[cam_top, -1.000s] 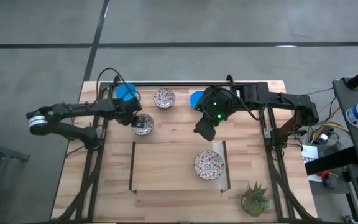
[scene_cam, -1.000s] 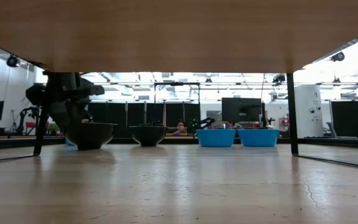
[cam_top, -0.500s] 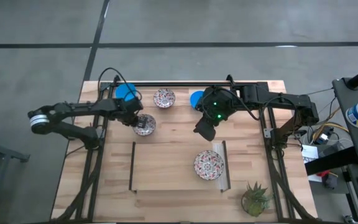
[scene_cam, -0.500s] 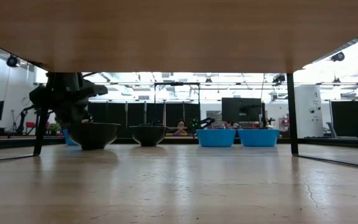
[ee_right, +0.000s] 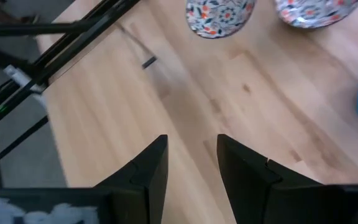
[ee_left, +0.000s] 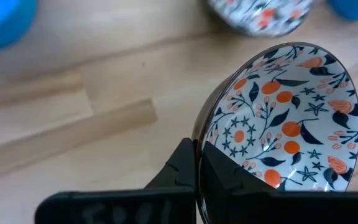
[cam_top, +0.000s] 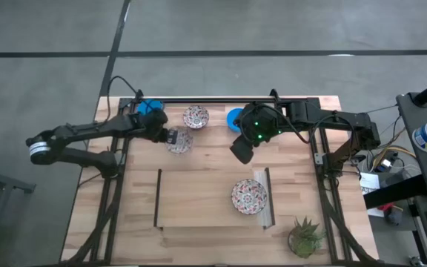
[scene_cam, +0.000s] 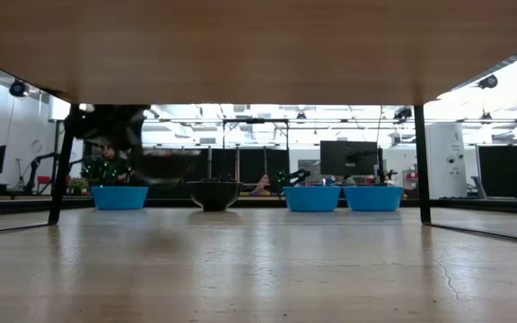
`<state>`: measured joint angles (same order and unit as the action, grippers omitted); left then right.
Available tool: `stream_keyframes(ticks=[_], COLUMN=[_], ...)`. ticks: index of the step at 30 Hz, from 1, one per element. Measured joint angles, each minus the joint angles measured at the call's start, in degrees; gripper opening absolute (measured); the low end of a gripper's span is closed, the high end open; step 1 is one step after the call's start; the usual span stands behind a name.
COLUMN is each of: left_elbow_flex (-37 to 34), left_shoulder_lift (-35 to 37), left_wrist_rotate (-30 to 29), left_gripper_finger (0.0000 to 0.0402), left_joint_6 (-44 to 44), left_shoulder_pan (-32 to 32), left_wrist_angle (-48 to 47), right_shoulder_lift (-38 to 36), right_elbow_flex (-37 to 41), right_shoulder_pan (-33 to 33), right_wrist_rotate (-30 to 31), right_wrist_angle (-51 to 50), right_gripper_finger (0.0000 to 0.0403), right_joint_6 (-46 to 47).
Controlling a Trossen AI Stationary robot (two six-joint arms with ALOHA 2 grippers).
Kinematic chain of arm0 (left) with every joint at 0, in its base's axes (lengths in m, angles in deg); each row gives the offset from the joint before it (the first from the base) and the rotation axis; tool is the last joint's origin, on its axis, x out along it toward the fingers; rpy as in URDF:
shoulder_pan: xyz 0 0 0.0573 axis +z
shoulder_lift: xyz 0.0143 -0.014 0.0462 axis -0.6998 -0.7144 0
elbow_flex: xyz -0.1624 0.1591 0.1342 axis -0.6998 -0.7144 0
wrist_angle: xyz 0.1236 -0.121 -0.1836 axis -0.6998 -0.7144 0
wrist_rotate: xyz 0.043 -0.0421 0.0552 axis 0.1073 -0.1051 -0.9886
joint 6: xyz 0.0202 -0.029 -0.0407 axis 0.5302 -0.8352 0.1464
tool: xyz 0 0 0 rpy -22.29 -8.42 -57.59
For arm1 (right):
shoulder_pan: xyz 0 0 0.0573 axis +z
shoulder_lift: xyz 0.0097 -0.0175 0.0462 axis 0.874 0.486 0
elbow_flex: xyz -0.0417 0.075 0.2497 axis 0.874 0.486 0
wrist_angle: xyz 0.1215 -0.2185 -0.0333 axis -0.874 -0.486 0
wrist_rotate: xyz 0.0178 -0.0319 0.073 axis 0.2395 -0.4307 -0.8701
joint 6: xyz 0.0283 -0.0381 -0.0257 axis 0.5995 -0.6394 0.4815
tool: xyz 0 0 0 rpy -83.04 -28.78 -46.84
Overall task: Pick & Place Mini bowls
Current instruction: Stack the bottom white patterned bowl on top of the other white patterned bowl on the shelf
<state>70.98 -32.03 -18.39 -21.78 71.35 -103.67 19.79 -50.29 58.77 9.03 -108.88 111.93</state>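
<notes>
My left gripper [cam_top: 167, 137] is shut on a white floral mini bowl [cam_top: 179, 140], which also shows in the left wrist view [ee_left: 284, 118], above the table's far left part. A second floral bowl [cam_top: 196, 116] and a blue bowl [cam_top: 151, 110] stand on their bases near the far edge. Another blue bowl [cam_top: 233, 119] is partly hidden under my right arm. A third floral bowl [cam_top: 249, 196] stands toward the near right. My right gripper [ee_right: 191, 163] is open and empty above bare wood near the table's middle [cam_top: 242, 152]. My left gripper pinches the floral bowl's rim [ee_left: 200, 138] on the side nearest the arm, one finger [ee_left: 178, 167] outside the wall and one [ee_left: 232, 180] inside. The fingers come steeply down from the table's left. The bowl is lifted clear of the table and tilted.
Two dark upright strips [cam_top: 158, 199] [cam_top: 268, 196] stand on either side of a bay in the table's near half. A small green plant [cam_top: 304, 236] stands at the near right corner. In the low view, three blue bowls [scene_cam: 119, 197] [scene_cam: 312, 198] [scene_cam: 372, 198] and a dark-looking bowl [scene_cam: 214, 195] stand in a row.
My left gripper has risen with the floral bowl and gone a little toward the table's right and far edges. The bowl, which stood on the table, is now lifted clear and shows blurred in the low view. The blue bowl behind it has come into sight there.
</notes>
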Motion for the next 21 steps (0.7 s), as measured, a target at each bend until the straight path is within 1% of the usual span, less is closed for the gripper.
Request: stream_keyframes(ticks=[4,10,13,16,19,21], left_elbow_flex=[3.94,9.78,12.41,14.25,15.95,16.37], left_shoulder_lift=[2.46,4.60,5.02,5.03,4.74,4.63], left_wrist_rotate=[-3.82,-9.13,-10.88,-10.58,-11.51,-13.94], left_gripper_finger=[0.0002,0.0001,0.0001,0.0001,0.0001,0.0001], left_joint_6=[1.92,5.65,7.32,7.90,10.25,12.67], left_shoulder_pan=[-0.03,-0.46,-0.83,-0.90,-1.33,-1.81], left_wrist_angle=[0.39,1.01,2.60,5.20,6.17,7.33], right_shoulder_lift=[0.00,0.00,0.00,0.00,0.31,0.42], right_elbow_flex=[0.00,0.02,0.02,0.02,0.02,0.02], right_shoulder_pan=[-0.07,-0.04,0.00,-0.02,-0.12,-0.39], right_wrist_rotate=[3.41,11.88,14.89,17.12,22.11,25.53], right_wrist_angle=[0.06,3.35,7.45,12.03,15.89,17.30], right_gripper_finger=[0.0132,0.0138,0.0156,0.0184,0.0208,0.0217], right_joint_6=[0.32,0.28,-1.26,-3.56,-5.41,-6.99])
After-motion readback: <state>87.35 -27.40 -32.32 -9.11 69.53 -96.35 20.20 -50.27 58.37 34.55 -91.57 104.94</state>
